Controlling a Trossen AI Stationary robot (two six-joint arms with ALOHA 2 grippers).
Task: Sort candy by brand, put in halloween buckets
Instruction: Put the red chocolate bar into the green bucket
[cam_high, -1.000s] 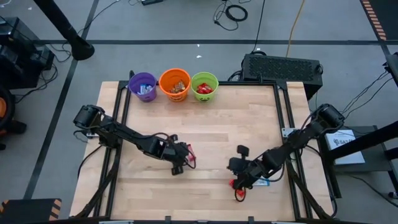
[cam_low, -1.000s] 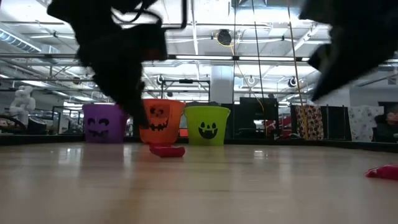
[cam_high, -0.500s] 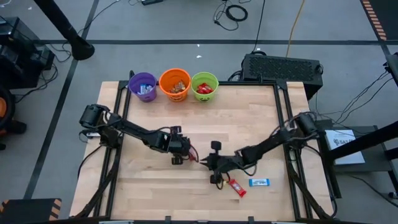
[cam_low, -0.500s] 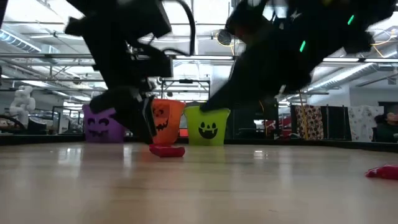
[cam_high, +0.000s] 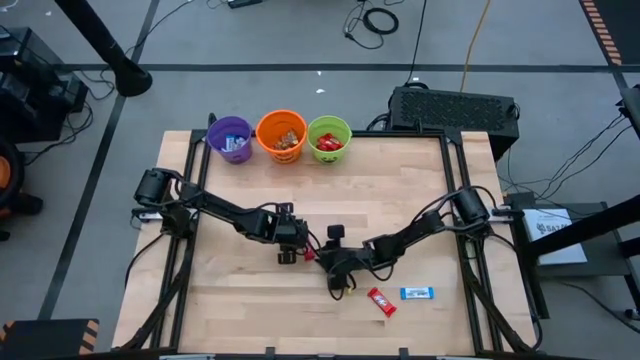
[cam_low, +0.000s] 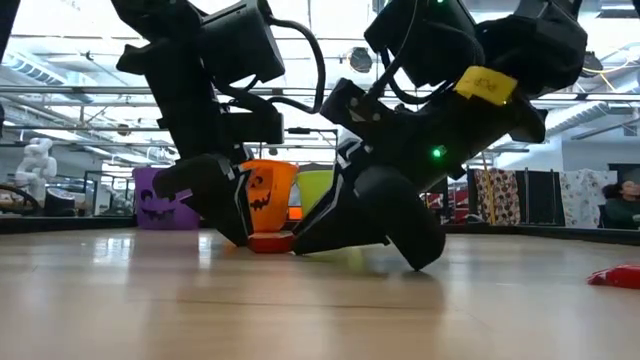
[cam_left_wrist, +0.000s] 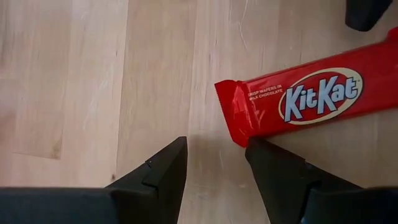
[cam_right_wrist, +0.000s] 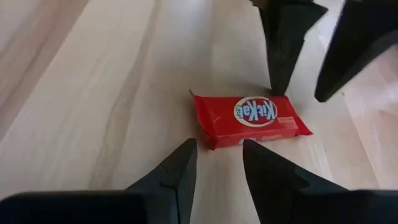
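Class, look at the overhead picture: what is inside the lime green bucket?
Red wrapped candy shows inside the lime green bucket. Whatever lies beneath that top layer is covered, so the count cannot be told.

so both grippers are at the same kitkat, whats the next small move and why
Probably back the right gripper off: the left gripper is open at the other end of the KitKat, which lies flat on the table, ungrasped, so both risk colliding.

A robotics lab or workshop. Ceiling trusses (cam_low: 90, 95) and strip lights run overhead. Cables (cam_high: 380, 18) trail across the grey floor (cam_high: 280, 40)
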